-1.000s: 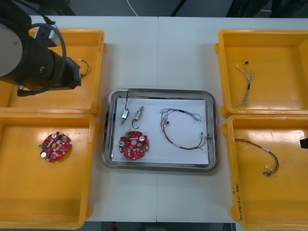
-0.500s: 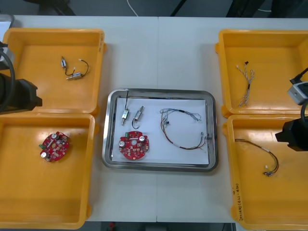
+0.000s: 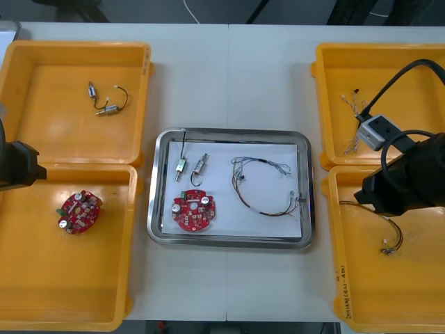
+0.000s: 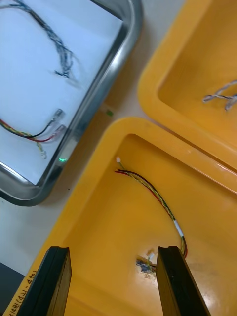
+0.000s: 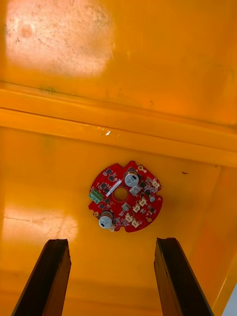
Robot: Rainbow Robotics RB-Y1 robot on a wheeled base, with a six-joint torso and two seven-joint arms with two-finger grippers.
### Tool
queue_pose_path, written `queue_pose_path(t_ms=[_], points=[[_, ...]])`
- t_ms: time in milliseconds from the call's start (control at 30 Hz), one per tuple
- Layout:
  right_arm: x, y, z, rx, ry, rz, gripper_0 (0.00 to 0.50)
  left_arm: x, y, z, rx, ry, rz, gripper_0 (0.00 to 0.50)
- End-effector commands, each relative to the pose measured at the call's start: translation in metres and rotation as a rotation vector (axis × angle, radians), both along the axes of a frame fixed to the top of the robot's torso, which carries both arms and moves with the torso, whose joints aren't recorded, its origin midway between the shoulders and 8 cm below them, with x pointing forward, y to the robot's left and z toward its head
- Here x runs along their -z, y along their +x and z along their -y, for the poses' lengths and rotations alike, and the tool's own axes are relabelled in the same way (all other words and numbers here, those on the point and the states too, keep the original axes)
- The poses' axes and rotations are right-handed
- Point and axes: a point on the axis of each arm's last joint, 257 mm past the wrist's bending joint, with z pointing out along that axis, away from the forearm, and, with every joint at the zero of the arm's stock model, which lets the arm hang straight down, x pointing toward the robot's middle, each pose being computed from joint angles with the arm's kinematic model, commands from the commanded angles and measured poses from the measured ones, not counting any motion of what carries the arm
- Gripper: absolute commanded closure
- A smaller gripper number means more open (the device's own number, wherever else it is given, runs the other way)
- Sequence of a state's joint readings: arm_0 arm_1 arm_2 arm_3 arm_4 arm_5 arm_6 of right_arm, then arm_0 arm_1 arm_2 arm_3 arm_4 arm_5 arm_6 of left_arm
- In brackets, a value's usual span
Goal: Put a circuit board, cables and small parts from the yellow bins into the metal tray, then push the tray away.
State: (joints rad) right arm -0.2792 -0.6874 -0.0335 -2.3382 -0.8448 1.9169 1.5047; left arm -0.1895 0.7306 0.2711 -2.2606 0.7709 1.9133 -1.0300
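The metal tray (image 3: pixel 156 209), white inside, holds a red circuit board (image 3: pixel 194 211), two small metal parts (image 3: pixel 190 168) and two thin cables (image 3: pixel 264 189). My right gripper (image 4: pixel 113 281) is open above the near right yellow bin (image 4: pixel 98 237). A red and yellow cable (image 4: pixel 153 195) lies just beyond its fingers (image 4: pixel 174 281). My left gripper (image 5: pixel 112 276) is open over the near left yellow bin (image 5: pixel 59 148), with a second red circuit board (image 5: pixel 126 196) lying beyond its fingertips. The right arm (image 3: pixel 410 182) covers the boundary between the two right bins.
The far left bin (image 3: pixel 42 76) holds small metal parts (image 3: pixel 106 101). A twisted blue and white cable (image 3: pixel 353 125) lies in the far right bin (image 3: pixel 410 69). The left arm (image 3: pixel 17 167) sits at the table's left edge. Bare table lies beyond the tray.
The left arm has drawn back from the far left bin to the left edge, uncovering the parts there. The right arm has come in from the right edge over the right bins.
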Motion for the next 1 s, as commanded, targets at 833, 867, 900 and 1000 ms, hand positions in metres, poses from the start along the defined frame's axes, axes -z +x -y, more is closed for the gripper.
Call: queue_pose_path(t_ms=[833, 867, 900, 1000], points=[[0.011, -0.027, -0.159, -0.581, -0.231, 0.036, 0.000, -0.008, -0.019, -0.023, 0.223, 0.178, -0.020, 0.000], [0.013, -0.026, -0.163, -0.586, -0.237, 0.035, 0.000, -0.008, -0.019, -0.023, 0.223, 0.178, -0.020, 0.000], [0.015, -0.025, -0.165, -0.592, -0.243, 0.036, 0.000, -0.008, -0.019, -0.023, 0.223, 0.178, -0.020, 0.000], [0.026, -0.026, -0.174, -0.621, -0.268, 0.024, 0.000, -0.008, -0.019, -0.023, 0.223, 0.178, -0.020, 0.000]])
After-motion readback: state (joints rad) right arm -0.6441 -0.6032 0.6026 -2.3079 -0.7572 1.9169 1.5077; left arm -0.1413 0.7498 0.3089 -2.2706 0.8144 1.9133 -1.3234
